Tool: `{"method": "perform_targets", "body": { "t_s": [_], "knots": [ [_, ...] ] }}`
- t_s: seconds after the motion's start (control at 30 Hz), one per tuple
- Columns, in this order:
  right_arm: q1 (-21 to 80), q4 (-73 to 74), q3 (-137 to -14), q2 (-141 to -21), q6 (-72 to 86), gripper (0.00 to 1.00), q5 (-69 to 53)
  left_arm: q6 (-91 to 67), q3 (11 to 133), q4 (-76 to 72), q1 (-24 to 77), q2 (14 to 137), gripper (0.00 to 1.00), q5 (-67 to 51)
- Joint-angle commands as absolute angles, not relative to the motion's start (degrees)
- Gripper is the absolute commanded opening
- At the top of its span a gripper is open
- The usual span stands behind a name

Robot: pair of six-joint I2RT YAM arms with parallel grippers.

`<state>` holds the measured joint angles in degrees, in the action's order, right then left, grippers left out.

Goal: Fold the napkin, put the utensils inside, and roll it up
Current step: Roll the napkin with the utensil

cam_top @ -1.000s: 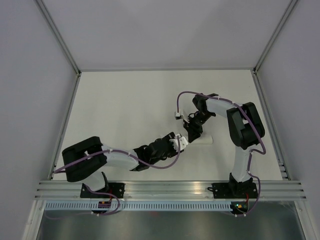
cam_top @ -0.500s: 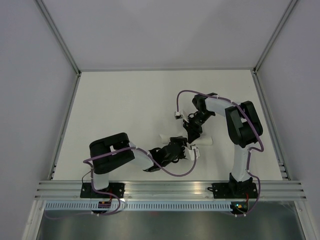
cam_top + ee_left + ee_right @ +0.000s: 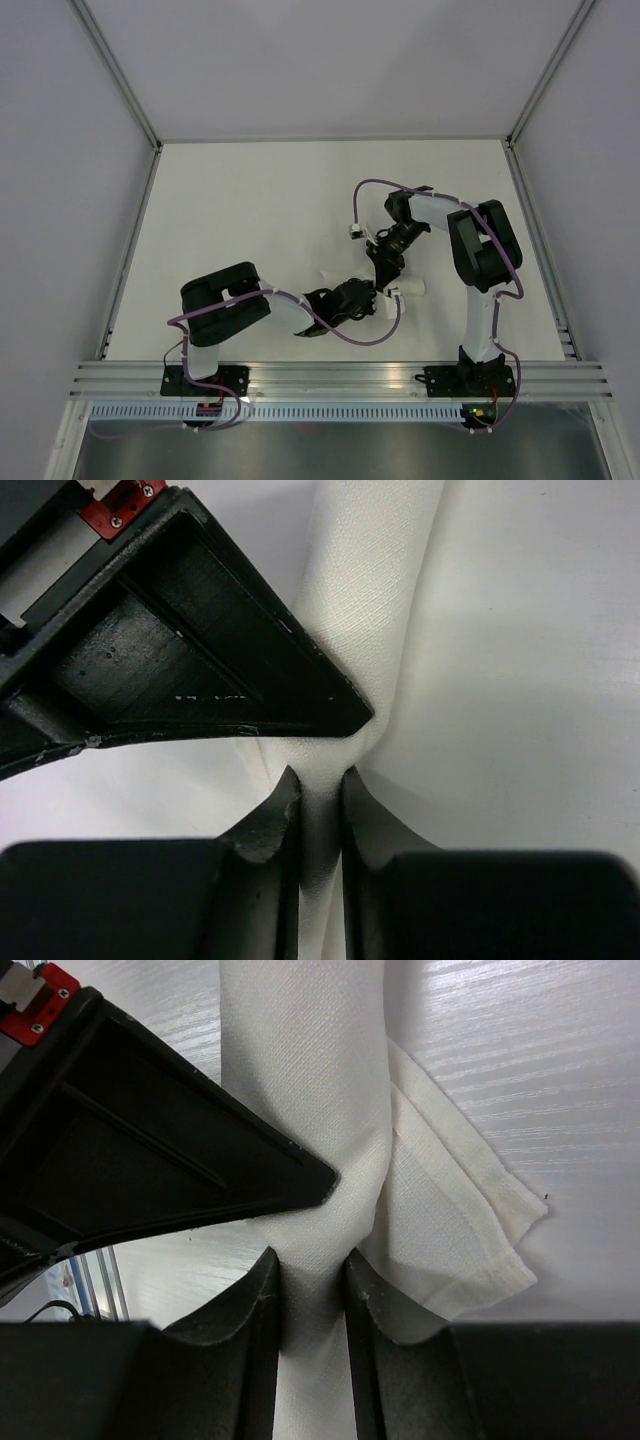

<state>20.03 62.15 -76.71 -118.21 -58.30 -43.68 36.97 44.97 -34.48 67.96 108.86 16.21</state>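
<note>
The left gripper [image 3: 318, 798] has just closed: half a second ago its jaws stood wider beside the cloth, and now its two dark fingertips [image 3: 272, 820] pinch a narrow fold of the rolled napkin [image 3: 372, 590], which bulges out above them. Over the same second the left arm drew its elbow in from the tabletop's left side toward the middle. The right gripper [image 3: 310, 1285] has not changed; it stays pressed onto the same roll, squeezing it to a waist between its fingers, with a loose hemmed corner [image 3: 480, 1225] lying flat just beside it. Both grippers now grip the napkin side by side, so I judge the rolling to be in its late part, with that free corner not yet taken in. The roll lies on the tabletop [image 3: 250, 200] nearer the near edge than the far one, a little right of centre, with its white ends showing on either side of the arms. By count: one napkin, two grippers, both holding it, and no knife showing; whether it is inside the roll cannot be told.
</note>
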Motion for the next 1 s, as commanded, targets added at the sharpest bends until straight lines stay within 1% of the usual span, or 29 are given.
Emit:
{"method": "perform_targets", "body": {
  "t_s": [0.0,0.03,0.07,0.13,0.17,0.2,0.23,0.37,0.53,0.67,0.83,0.97],
  "knots": [
    [20.39,57.57,-73.83,-123.31,-61.70,0.23,-34.54,32.70,47.90,-24.54,66.27,109.25,0.11,9.50],
    [20.39,57.39,-73.74,-123.22,-61.61,0.25,-34.63,32.26,48.16,-23.91,66.10,108.99,0.08,8.54],
    [20.30,57.13,-73.65,-122.87,-61.35,0.32,-34.80,31.73,48.43,-23.38,65.92,108.64,0.03,7.05],
    [20.13,56.87,-73.56,-122.35,-60.91,0.43,-35.24,31.12,48.69,-20.92,65.48,108.20,0.02,5.11],
    [19.78,56.87,-73.56,-121.56,-60.73,0.54,-35.68,30.42,48.95,-19.96,65.30,107.93,0.02,3.18],
    [19.60,57.04,-73.56,-120.94,-60.82,0.59,-36.55,30.15,49.13,-19.17,64.95,107.67,0.02,2.38],
    [19.43,57.30,-73.65,-120.50,-60.91,0.68,-37.00,29.97,49.22,-18.20,64.86,107.67,0.02,1.94],
    [18.02,59.23,-74.70,-117.43,-61.61,0.78,-39.11,29.80,49.74,-16.18,64.69,107.84,0.02,0.70],
    [16.09,61.00,-76.99,-115.84,-61.35,0.79,-40.78,29.53,49.83,-15.82,64.42,107.75,0.02,0.62],
    [13.11,59.68,-77.52,-113.47,-59.94,0.81,-43.41,28.92,50.45,-14.24,64.16,107.84,0.02,0.26],
    [7.84,58.63,-78.05,-109.44,-58.54,0.81,-48.33,27.34,52.11,-11.52,63.20,107.67,0.02,-3.94],
    [2.56,56.69,-77.70,-105.65,-57.22,0.81,-55.34,25.58,54.40,-7.22,61.00,108.19,0.02,-8.25]
  ]
}}
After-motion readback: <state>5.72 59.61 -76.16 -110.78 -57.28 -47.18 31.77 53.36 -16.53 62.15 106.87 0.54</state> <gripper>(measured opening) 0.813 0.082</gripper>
